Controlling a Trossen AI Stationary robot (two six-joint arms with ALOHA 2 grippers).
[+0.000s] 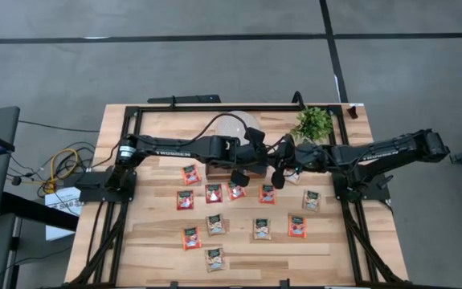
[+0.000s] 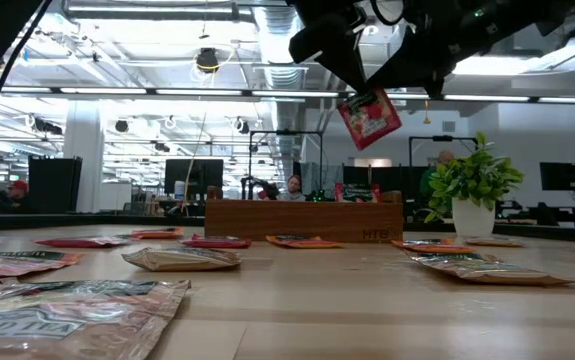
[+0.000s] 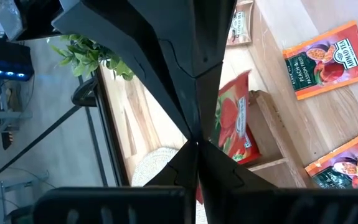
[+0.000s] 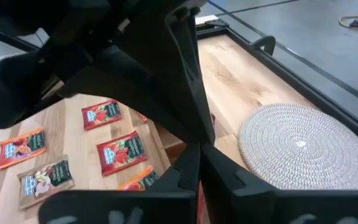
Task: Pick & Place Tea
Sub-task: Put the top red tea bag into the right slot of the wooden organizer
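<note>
Nearest the low cam, loose sachets [image 1: 214, 258] lie flat on the tabletop [image 1: 150, 241], none touching. Counted from the high view there are 7 red-orange and 4 pale tan. A 5th tan one may sit half-hidden under the right arm, but that spot is too covered to be sure. They are spread in approx. 3 loose rows, w/ the tan ones mostly in the nearer rows and the reds closer to the arms.

Behind them both arms meet over the middle of the tabletop. The left hand [image 3: 197, 144] is clenched on 1 red sachet [image 2: 370, 117], pinching it by an upper edge. It hangs tilted in the air, clear of the tabletop and above the wooden tray [image 2: 302, 218]. The right hand [image 4: 198, 148] is clenched shut too, its tips right at the same spot opposite the left. A red sliver shows at its tips, but I can't tell whether it has a grip on the sachet as well.

1 more red sachet stands inside the tray, its top showing over the rim.

Farther back are 1 round pale woven disc [image 4: 300, 146] just beyond the tray and 1 potted plant [image 2: 472, 185] at the far right corner. In the room behind, a person [image 2: 294, 187] sits at a desk.
</note>
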